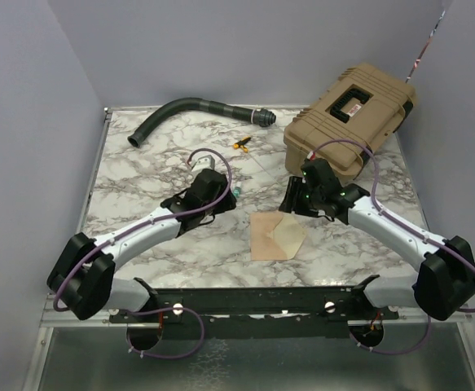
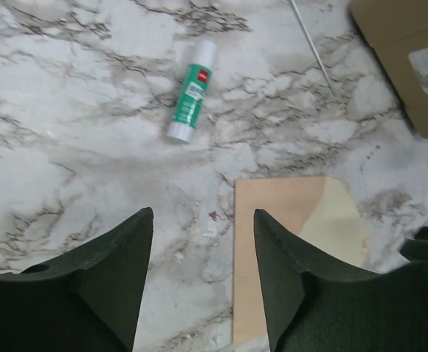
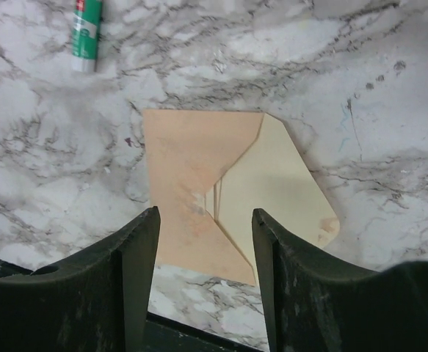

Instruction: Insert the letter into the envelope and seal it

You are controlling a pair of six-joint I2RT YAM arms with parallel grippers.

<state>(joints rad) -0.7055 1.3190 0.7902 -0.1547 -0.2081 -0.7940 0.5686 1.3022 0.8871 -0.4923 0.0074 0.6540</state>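
Near the desk's (image 1: 139,175) near edge, a bit R of centre, lies the envelope (image 1: 268,236). It's flat, w/ the flap open and spread toward the R edge, paler cream inner face up. The peach body sits approx. square to the near edge. At the pocket mouth, where flap meets body, a few thin pale edges (image 3: 216,198) show. Can't tell if that's the letter tucked inside.

R gripper (image 3: 205,213) hangs by the envelope's far side, angled down at it. Its fingers are spread and released, gripping nothing. Peach body and flap fold are seen through the gap. Can't tell if the tips touch the paper.

L gripper (image 2: 202,216) is just L of the envelope, over bare marble. Its fingers are also spread, gripping nothing. The envelope's L edge shows beside its R finger.

Glue stick (image 2: 191,92), green label w/ white cap, stands upright on the marble, close to the L gripper toward mid-desk and apart from the envelope.

Tan case (image 1: 351,122) fills the far R corner, lid shut, handle on top. Black hose (image 1: 180,112) curves along the far edge on the L side. Btw hose end and case, a small yellow-black item (image 1: 241,145), too small to identify.
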